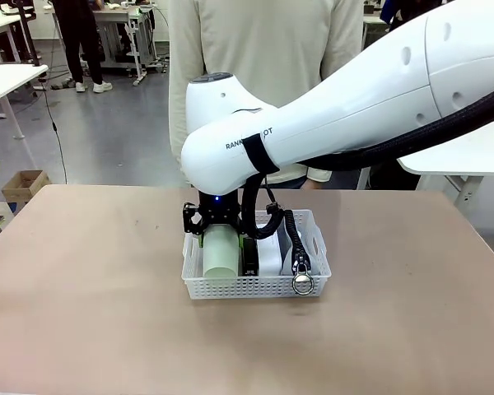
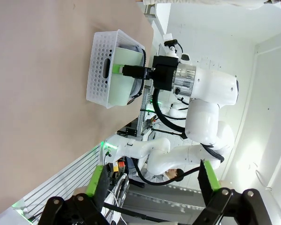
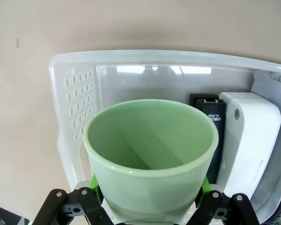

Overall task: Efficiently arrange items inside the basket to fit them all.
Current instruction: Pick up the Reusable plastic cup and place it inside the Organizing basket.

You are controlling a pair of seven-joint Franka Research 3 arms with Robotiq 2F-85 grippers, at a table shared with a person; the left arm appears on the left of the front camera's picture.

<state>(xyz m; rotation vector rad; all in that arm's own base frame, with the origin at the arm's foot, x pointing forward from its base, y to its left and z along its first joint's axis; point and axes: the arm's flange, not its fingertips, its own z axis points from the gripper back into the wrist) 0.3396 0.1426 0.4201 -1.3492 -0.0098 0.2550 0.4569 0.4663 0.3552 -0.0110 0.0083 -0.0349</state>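
Note:
The white basket [image 1: 255, 288] sits mid-table. My right gripper [image 1: 218, 226] reaches down into its left end, shut on the pale green cup [image 1: 221, 251]. In the right wrist view the cup [image 3: 150, 154] has its mouth facing the camera, gripped by its sides between the green pads [image 3: 203, 185]. Beside it stand the black stapler [image 3: 210, 117], the white block [image 3: 250, 136] and, against the right end wall, the grey pouch [image 3: 271, 84]. The pouch's metal ring [image 1: 303, 284] hangs over the front rim. My left gripper [image 2: 153, 173] is open and holds nothing, well away from the basket [image 2: 100, 70].
A person in a pale sweater [image 1: 263, 49] stands at the far side of the table, behind my right arm [image 1: 354, 107]. Bare brown tabletop [image 1: 90, 271] lies on all sides of the basket.

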